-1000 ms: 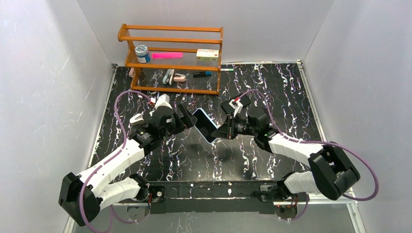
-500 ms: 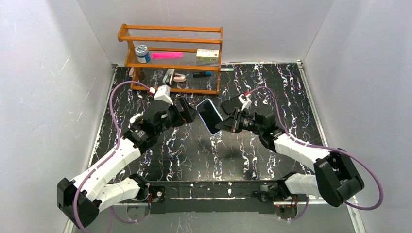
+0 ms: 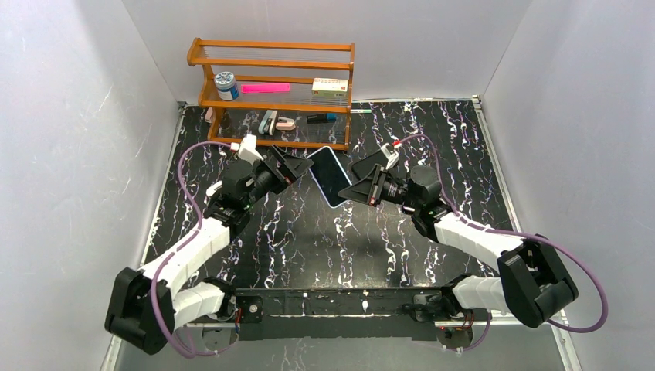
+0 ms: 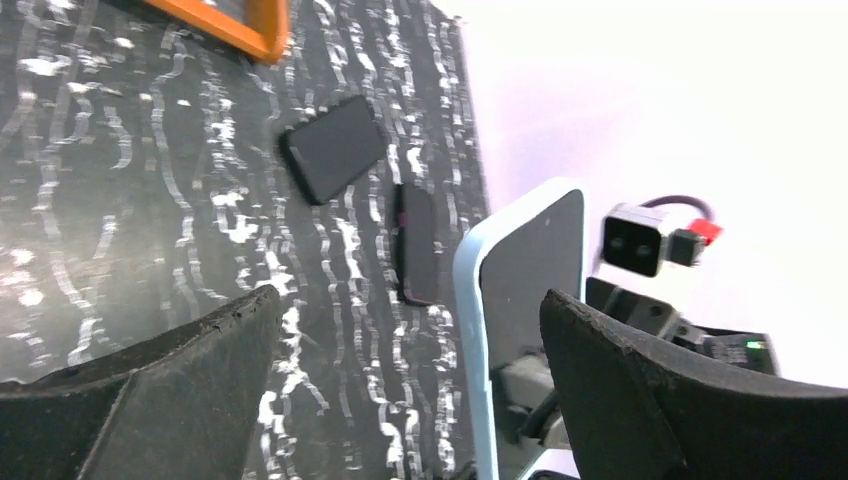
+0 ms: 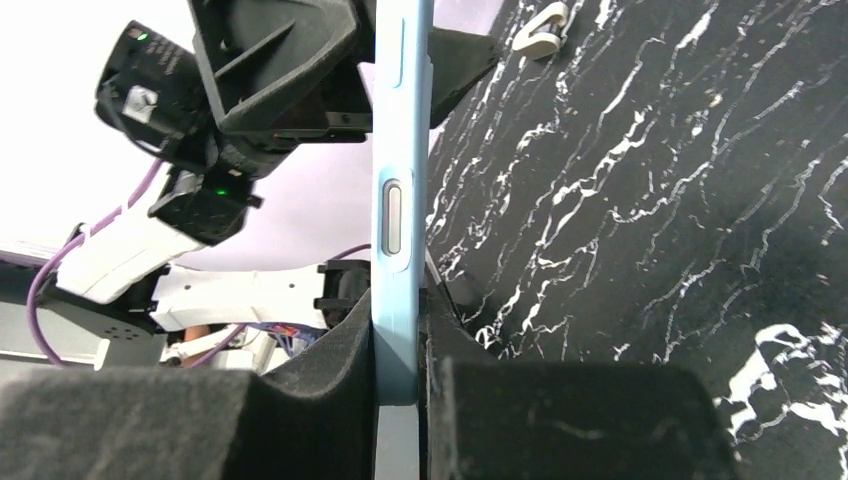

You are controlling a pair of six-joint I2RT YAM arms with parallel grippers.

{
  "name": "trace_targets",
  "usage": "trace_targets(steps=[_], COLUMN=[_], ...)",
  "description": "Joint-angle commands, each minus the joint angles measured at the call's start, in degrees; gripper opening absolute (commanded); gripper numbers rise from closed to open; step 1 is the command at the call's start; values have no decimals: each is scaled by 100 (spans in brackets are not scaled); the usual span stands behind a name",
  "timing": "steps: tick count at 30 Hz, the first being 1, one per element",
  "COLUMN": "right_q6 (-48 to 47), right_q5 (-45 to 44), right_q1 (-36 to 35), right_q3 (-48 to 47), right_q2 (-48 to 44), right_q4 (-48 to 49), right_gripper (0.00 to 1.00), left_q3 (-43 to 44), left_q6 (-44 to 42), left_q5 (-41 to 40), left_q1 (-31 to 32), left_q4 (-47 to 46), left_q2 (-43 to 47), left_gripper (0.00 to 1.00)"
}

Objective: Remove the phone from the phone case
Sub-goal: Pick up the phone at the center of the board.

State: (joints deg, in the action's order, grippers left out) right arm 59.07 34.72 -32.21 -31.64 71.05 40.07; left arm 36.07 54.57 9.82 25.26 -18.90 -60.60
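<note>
Moved closer to the wooden rack (image 3: 270, 45), the phone (image 3: 328, 176) in its blue phone case (image 5: 400, 200) is pinched in the air by the right claw (image 3: 347, 191), while the left claw (image 3: 297, 166) is spread wide and empty beside it. The case is likely bendy, so its corner should be pulled.

The right gripper (image 3: 349, 188) clamps the lower right edge of the cased phone (image 3: 328, 176) and holds it tilted above the black marbled table (image 3: 432, 139). The left gripper (image 3: 301, 165), jaws spread wide, sits just beside its left edge. A wooden rack (image 3: 270, 54) stands behind.
</note>
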Motion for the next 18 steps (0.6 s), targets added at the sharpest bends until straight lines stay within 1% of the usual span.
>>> trace_targets(steps=[1,5,9,16,18], right_q6=[552,788,875,1134,1171], right_q5=[238,304,401,463,520], right_q1=[13,17,18,18,15], right_q3=[-267,-297,-425,-557,-628], right_q2=[96,230,323,507,575], right_q4=[1388,1718,1803,2077,2077], right_gripper=[1,1,1,1,1], left_q3=[-111,-115,-42,-79,-68], left_q6=[998,1494,1691,2078,2181], left_q5=[1045,1356,1603,1859,1885], left_q1=[-100,-109,-109,-109,-109], left_q4=[-1756,-2575,-2851,-3327,-3423], left_q2=[-421,-790,-940,-988,-989], left_gripper=[98,92,86,68,60])
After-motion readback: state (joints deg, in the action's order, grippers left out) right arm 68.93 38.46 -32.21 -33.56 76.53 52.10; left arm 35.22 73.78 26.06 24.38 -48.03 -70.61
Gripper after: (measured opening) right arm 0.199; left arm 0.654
